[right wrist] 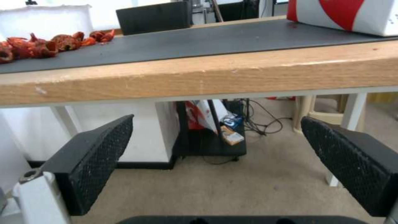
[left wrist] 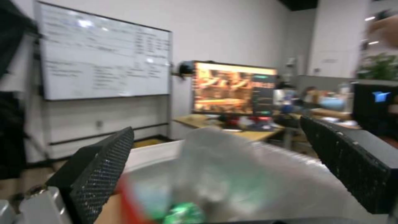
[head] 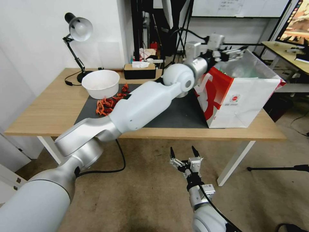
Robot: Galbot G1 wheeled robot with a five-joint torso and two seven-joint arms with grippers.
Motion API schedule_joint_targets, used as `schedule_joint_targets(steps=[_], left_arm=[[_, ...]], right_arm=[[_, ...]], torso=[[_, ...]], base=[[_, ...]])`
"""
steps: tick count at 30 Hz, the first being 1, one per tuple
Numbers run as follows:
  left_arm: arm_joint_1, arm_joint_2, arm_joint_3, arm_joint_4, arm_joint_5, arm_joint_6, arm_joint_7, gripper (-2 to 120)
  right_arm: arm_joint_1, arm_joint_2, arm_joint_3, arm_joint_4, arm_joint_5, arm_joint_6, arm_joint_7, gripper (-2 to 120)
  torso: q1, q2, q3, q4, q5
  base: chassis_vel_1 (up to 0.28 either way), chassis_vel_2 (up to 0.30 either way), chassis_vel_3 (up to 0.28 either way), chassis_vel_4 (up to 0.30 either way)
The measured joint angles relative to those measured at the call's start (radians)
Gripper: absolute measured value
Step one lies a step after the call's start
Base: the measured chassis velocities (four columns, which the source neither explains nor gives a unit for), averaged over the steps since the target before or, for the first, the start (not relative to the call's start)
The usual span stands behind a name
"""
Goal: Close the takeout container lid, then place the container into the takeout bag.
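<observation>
On the right end of the worktop (head: 58,109) in the head view sits the takeout bag (head: 239,96), red and white, mouth open and silvery lining showing; the left pincer (head: 236,53) is stretched out above that open mouth, fingers look apart with nothing between them; the right pincer (head: 185,154) hangs low in front of the worktop edge, over the carpet, fingers spread and empty; a white bowl (head: 100,83) and some red dried bits (head: 107,103) sit on the black mat (head: 180,112), black tissue box (head: 139,71) behind. Left wrist view: pretty blurry, but the left pincer (left wrist: 219,168) has its pads wide apart over the bag's (left wrist: 248,183) shiny lining. Right wrist view: right pincer (right wrist: 215,168) wide open below the worktop edge (right wrist: 199,77), bag corner (right wrist: 344,15) up on top; can't spot the takeout container itself anywhere.
</observation>
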Motion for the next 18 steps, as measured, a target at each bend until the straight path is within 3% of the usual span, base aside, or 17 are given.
schedule_joint_targets(steps=[3, 4, 5, 7, 8, 10, 12, 15, 18], left_arm=[[0.036, 0.044, -0.009, -0.06, 0.052, -0.01, -0.097, 100], [0.036, 0.044, -0.009, -0.06, 0.052, -0.01, -0.097, 100], [0.052, 0.062, -0.013, -0.089, 0.064, -0.013, -0.139, 100], [0.127, 0.135, -0.03, -0.205, 0.12, -0.007, -0.287, 100], [0.127, 0.135, -0.03, -0.205, 0.12, -0.007, -0.287, 100], [0.209, 0.202, -0.045, -0.296, 0.166, 0.018, -0.4, 100], [0.228, 0.217, -0.048, -0.311, 0.175, 0.021, -0.419, 100], [0.367, 0.32, -0.09, -0.386, 0.252, 0.033, -0.474, 100], [0.466, 0.377, -0.151, -0.421, 0.305, 0.033, -0.481, 100]], right_arm=[[-0.005, 0.001, 0.0, 0.003, -0.004, 0.002, 0.002, 100], [-0.005, 0.001, 0.0, 0.003, -0.004, 0.002, 0.002, 100], [-0.006, 0.001, 0.0, 0.006, -0.004, 0.002, 0.004, 100], [-0.012, -0.005, 0.0, 0.024, -0.005, 0.002, 0.008, 100], [-0.012, -0.005, 0.0, 0.024, -0.005, 0.002, 0.008, 100], [-0.014, -0.011, 0.0, 0.038, -0.005, 0.0, 0.012, 100], [-0.015, -0.011, 0.0, 0.04, -0.005, 0.0, 0.012, 100], [-0.017, -0.013, -0.001, 0.05, -0.009, -0.001, 0.016, 100], [-0.019, -0.013, -0.001, 0.055, -0.026, 0.001, 0.025, 100]], torso=[[0.0, 0.0, 0.0, 0.0006, -0.0002], [0.0, 0.0, 0.0, 0.0006, -0.0002], [0.0, 0.0, 0.0, 0.0006, -0.0002], [0.0, 0.0, 0.0, 0.0005, -0.0003], [0.0, 0.0, 0.0, 0.0005, -0.0003], [0.0, 0.0, 0.0, 0.0004, -0.0001], [0.0, 0.0, 0.0, 0.0003, -0.0001], [0.0, 0.0, 0.0, 0.0002, -0.0002], [0.0, 0.0, 0.0, 0.0006, -0.0003]], base=[[0.0, 0.0, 0.0, 0.0], [0.0, 0.0, 0.0, 0.0], [0.0, 0.0, 0.0, 0.0], [0.0, 0.0, 0.0, 0.0], [0.0, 0.0, 0.0, 0.0], [0.0, 0.0, 0.0, 0.0], [0.0, 0.0, 0.0, 0.0], [0.0, 0.0, 0.0, 0.0], [0.0, 0.0, 0.0, 0.0]])
